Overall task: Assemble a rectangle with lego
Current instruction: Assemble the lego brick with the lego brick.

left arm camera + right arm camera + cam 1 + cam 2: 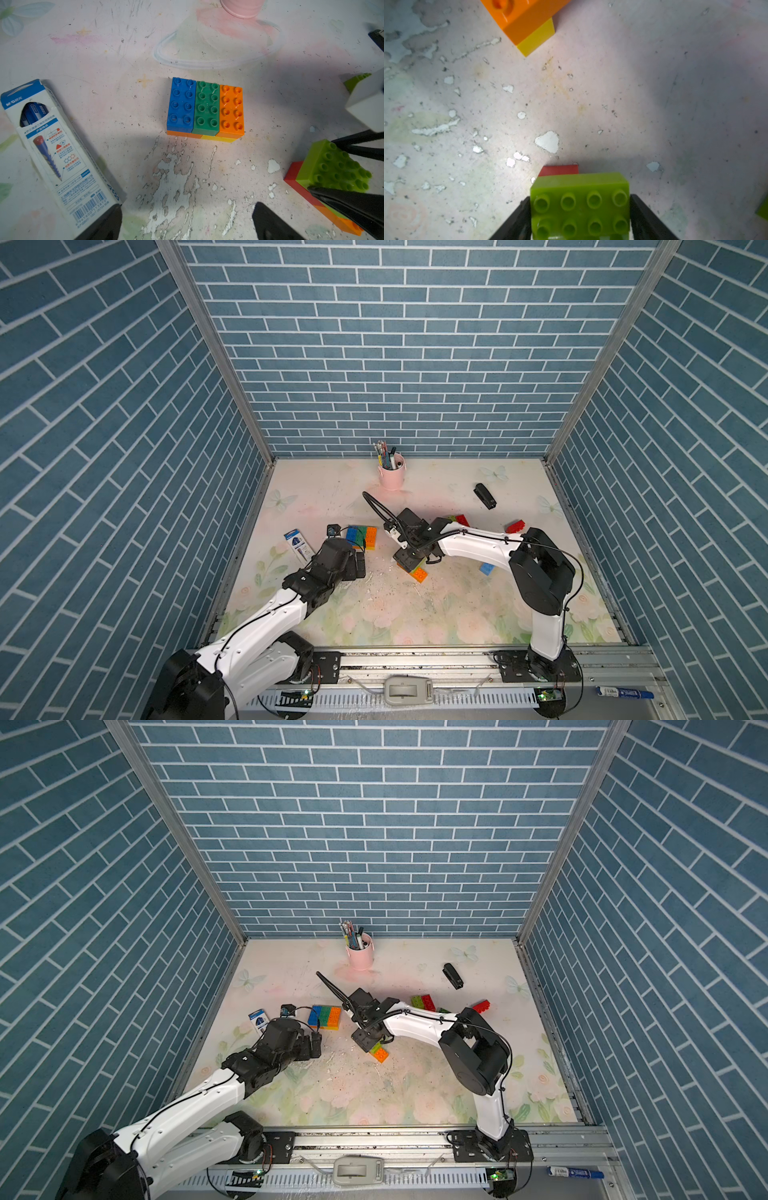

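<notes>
A small lego block (205, 108) of blue, green and orange bricks on an orange and yellow layer lies left of centre in both top views (360, 537) (324, 1017). My left gripper (187, 228) is open just in front of it, holding nothing (360, 564). My right gripper (579, 218) is letting go of a lime brick (579, 205), one finger against each short end. The lime brick rests on a red brick (560, 170) and an orange brick (340, 222) near the mat's middle (417, 572).
Loose bricks lie further right: a lime and red pair (457, 519), a red one (515, 526) and a blue one (487, 568). A black stapler (485, 495), a pink pen cup (391, 475) and a marker box (298, 546) are also on the mat.
</notes>
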Robot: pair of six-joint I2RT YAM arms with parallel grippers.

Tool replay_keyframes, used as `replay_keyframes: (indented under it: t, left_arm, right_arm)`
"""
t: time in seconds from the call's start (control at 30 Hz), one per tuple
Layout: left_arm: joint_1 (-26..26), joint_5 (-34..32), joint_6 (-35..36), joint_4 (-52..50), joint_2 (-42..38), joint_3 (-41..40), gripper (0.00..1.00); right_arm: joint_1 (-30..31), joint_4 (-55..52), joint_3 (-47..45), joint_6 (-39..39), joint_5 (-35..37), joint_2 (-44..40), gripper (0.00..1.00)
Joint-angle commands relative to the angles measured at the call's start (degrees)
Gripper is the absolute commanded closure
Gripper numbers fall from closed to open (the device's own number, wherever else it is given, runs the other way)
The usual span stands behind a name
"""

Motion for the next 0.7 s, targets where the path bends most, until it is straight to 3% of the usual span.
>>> replay_keyframes:
  t: [0.0, 0.17, 0.43, 0.67]
  left_arm:
    - [0.3, 0.4, 0.7, 0.6, 0.0, 1.0, 0.01]
    - [0.4, 0.6, 0.7, 0.8, 0.3, 1.1, 0.01]
    - [0.4, 1.7, 0.1, 1.3, 1.4, 1.4, 0.01]
    - [-0.9, 7.8, -1.3, 3.4, 6.4, 3.2, 0.01]
  right_arm:
    - [0.2, -3.1, 1.6, -0.5, 0.3, 1.0, 0.23]
    - [0.0, -3.6, 2.3, -0.6, 0.4, 0.6, 0.16]
    - [-1.0, -4.0, 3.9, 1.3, -0.3, -4.5, 0.14]
    - [-6.2, -6.6, 3.0, 11.2, -4.6, -11.1, 0.17]
